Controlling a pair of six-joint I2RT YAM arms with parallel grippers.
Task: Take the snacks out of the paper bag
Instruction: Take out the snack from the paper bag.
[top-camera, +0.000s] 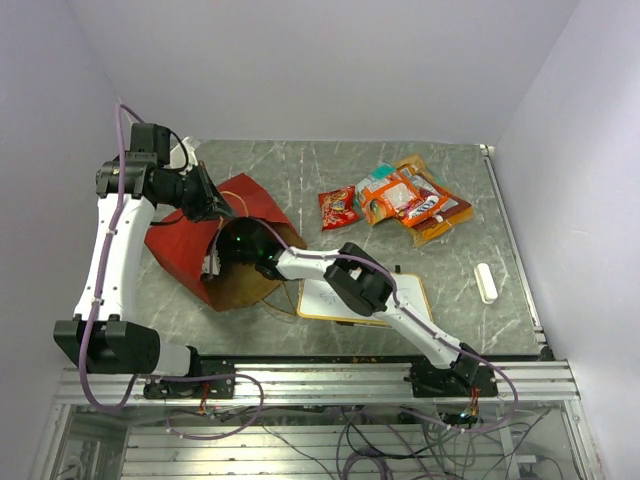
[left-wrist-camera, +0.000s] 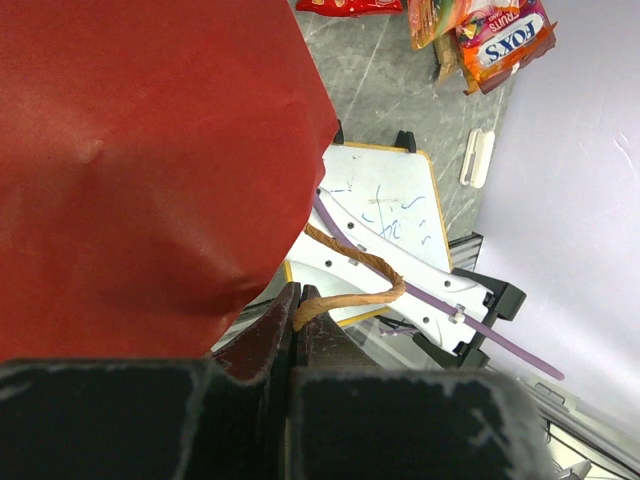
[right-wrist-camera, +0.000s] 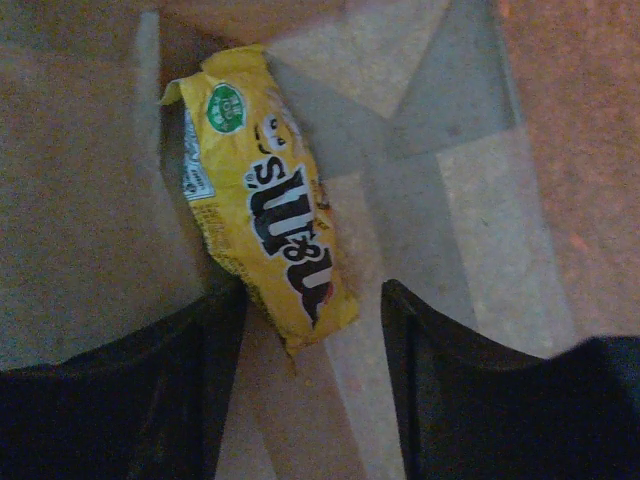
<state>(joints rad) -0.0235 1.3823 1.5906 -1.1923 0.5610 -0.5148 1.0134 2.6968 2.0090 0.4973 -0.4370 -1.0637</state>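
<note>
The red paper bag (top-camera: 185, 245) lies on its side at the left, its brown mouth facing the right arm. My left gripper (top-camera: 222, 207) is shut on the bag's string handle (left-wrist-camera: 355, 290), beside the red wall (left-wrist-camera: 140, 170). My right gripper (right-wrist-camera: 312, 330) is inside the bag, open, its fingertips on either side of the lower end of a yellow snack packet (right-wrist-camera: 265, 215) lying on the kraft floor. A pile of snacks (top-camera: 405, 198) and a red packet (top-camera: 338, 207) lie on the table at the back right.
A yellow-framed whiteboard (top-camera: 400, 292) lies under the right arm, also seen in the left wrist view (left-wrist-camera: 385, 195). A small white bar (top-camera: 486, 282) lies at the right. The marble table's right edge (top-camera: 515, 240) has a metal rail.
</note>
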